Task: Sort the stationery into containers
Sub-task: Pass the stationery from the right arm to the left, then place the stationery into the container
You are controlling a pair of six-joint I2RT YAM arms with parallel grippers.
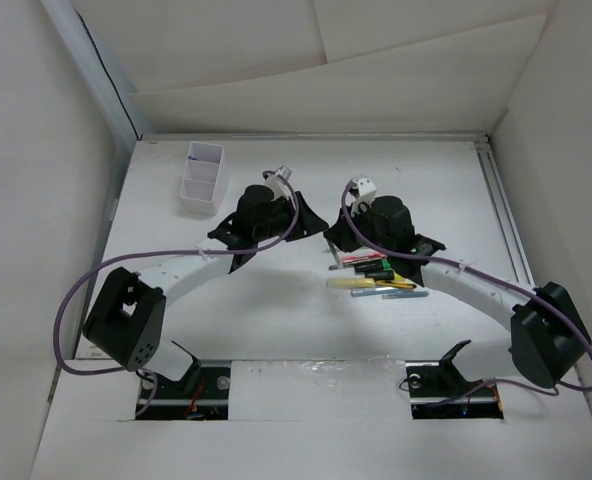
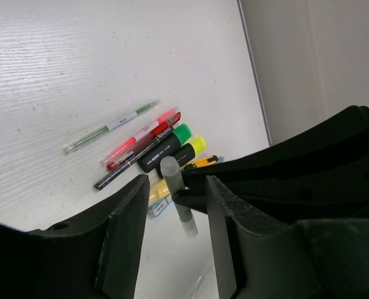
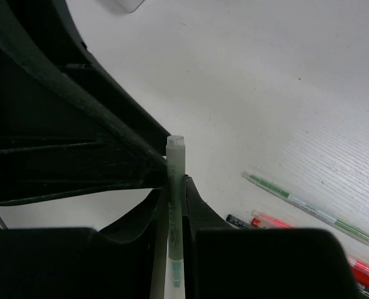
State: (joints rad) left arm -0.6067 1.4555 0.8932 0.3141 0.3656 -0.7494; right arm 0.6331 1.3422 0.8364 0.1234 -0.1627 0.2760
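Over the middle of the white table the two grippers meet tip to tip. The loose pile of stationery lies just on the near side of the right one. The white box, three compartments in a row, sits well apart at the far left. In the left wrist view the pile shows beyond the fingers: a green-capped black marker beside a yellow-capped marker, red pens alongside them, and a thin green pen lying a little apart. The left arm's black body fills the left side of the right wrist view and hides the table there. The right gripper is clamped on a pale pen, which sticks out past its fingertips. The left gripper has its jaws parted on either side of that pen, a gap showing on both sides, and grips nothing. The pen is slim, frosted greenish-grey, with a flat, lighter end.
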